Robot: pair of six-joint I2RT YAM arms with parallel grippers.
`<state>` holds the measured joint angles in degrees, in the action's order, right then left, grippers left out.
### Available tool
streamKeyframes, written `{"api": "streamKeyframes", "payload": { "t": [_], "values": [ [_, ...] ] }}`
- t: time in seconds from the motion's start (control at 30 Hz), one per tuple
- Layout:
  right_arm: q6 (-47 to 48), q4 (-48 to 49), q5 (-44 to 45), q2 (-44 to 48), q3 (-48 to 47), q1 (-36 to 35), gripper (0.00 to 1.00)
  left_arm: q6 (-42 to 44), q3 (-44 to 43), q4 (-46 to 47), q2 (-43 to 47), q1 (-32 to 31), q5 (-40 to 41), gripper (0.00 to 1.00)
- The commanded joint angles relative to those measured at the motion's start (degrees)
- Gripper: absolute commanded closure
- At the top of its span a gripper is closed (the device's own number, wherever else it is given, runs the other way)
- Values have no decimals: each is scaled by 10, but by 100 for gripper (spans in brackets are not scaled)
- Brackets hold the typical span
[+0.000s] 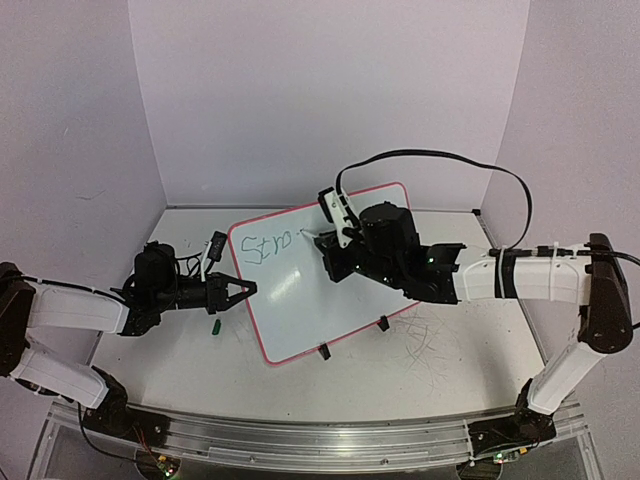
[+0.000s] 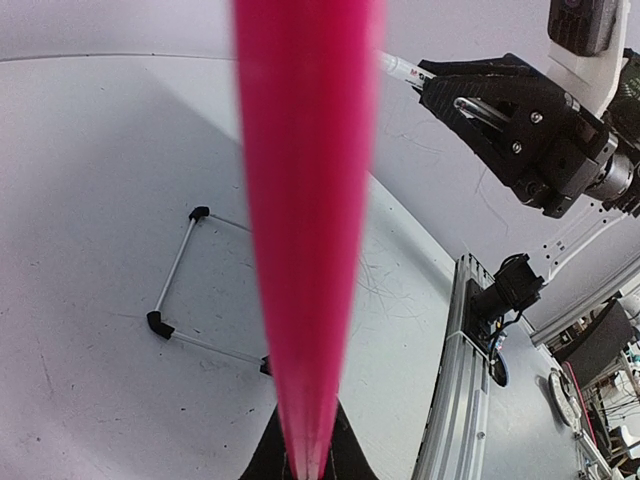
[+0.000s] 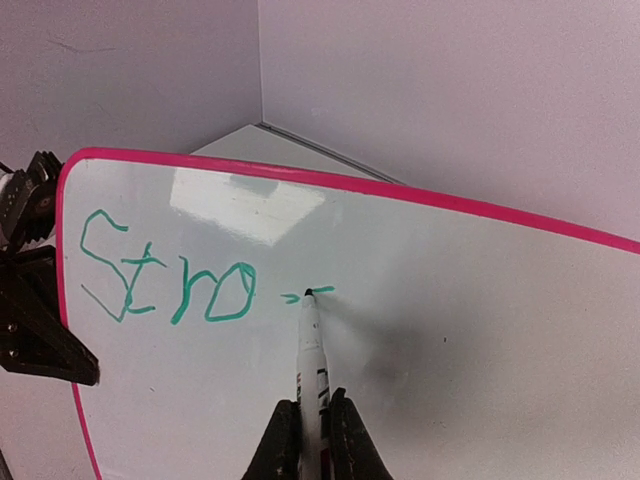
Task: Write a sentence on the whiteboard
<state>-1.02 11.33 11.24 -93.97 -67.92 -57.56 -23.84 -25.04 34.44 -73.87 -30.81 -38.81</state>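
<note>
The whiteboard (image 1: 320,315) lies slanted across the middle of the surface (image 1: 450,355), with its two black clip feet on the near edge. The left pincer (image 1: 243,290) is clamped on the board's left rim, which fills the left wrist view as a pink band. The right pincer (image 3: 312,425) is closed on a marker (image 3: 310,350). The marker's tip touches the board just right of the sentence (image 3: 165,285), which so far reads "Stro" plus a short dash.

The step in hand looks like forming the next letter. Doing it well calls for light, even pressure and a stroke on the baseline of the earlier letters. The left clamp must hold firm so the slick board cannot slide under the tip.

The board is hard and glossy, mirroring a light patch, with rounded corners and a thin pink rim. The ink is thin, green and loopy. The marker is a slim white barrel with a dark tip. The surface is matte white and scuffed with faint scribbles.
</note>
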Motion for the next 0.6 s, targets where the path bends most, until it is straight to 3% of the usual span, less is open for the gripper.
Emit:
{"api": "streamKeyframes", "payload": {
  "t": [0.0,0.57],
  "values": [
    [5,22,-22,5,-14,-3,100,39,-17,4,12,0,15,100],
    [0,3,0,-9,-15,-6,100,41,-16,3,14,0,16,100]
  ]
}}
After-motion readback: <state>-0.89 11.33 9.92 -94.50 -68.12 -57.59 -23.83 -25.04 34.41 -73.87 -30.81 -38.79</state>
